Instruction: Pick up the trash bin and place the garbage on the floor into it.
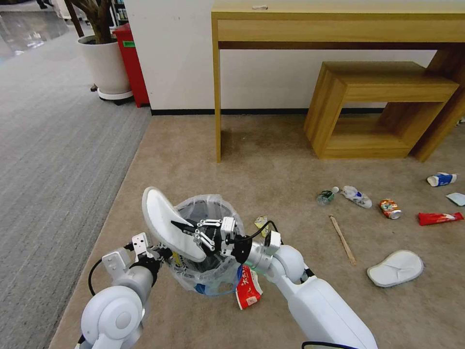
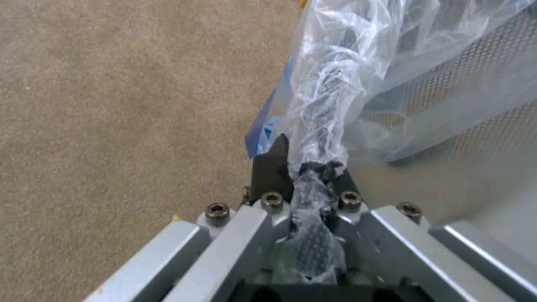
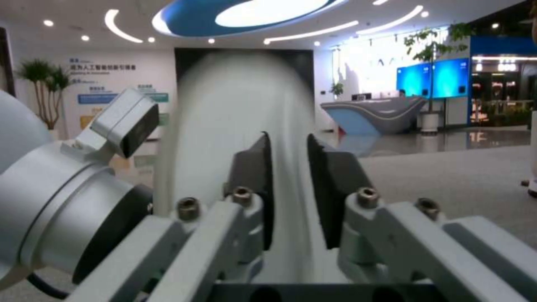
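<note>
Floor, beige carpet, litter scattered at right. Trash bin, held off the carpet by the left gripper, clamped on its rim and bag. White slipper, pinched in the right gripper above the bin mouth. Advice: centre the slipper, tip its toe downward, then release.

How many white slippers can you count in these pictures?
2: one slipper pinched in the right gripper over the trash bin; another slipper on the floor. Others may be hidden.

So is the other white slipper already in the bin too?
No, the second flat white slipper lies on the beige carpet floor, apart from the round plastic-lined trash bin.
</note>
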